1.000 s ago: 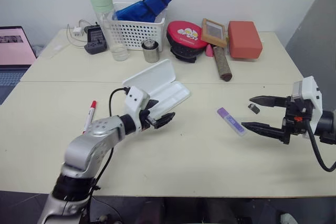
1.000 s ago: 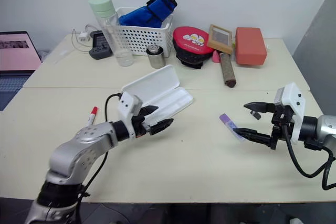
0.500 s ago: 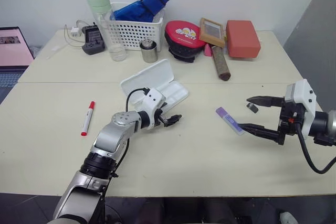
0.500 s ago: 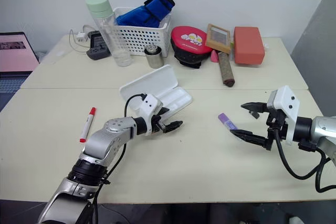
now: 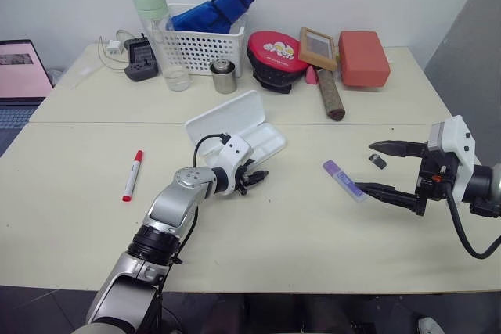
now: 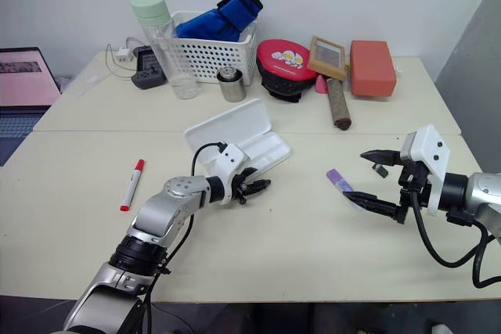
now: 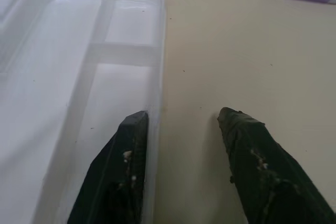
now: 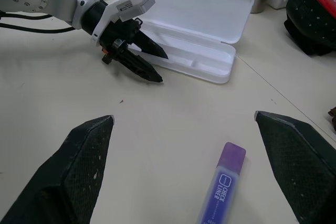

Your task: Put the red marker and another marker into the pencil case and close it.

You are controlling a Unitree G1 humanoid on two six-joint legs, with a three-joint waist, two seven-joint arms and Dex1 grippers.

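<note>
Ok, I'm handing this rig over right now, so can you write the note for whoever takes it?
Left gripper: jaws part open, holding nothing, at the near edge of the pencil case.
Right gripper: wide open, holding nothing, hovering by the purple marker.
Pencil case: open on the table, tray holds no marker.
Red marker: lying on the table to the robot's left, apart from the case.
Done: nothing packed.
Left: put both markers in, close the lid.

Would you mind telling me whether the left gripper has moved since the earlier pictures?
Yes. The left gripper has come forward and down, closer to the near edge of the open pencil case.
</note>
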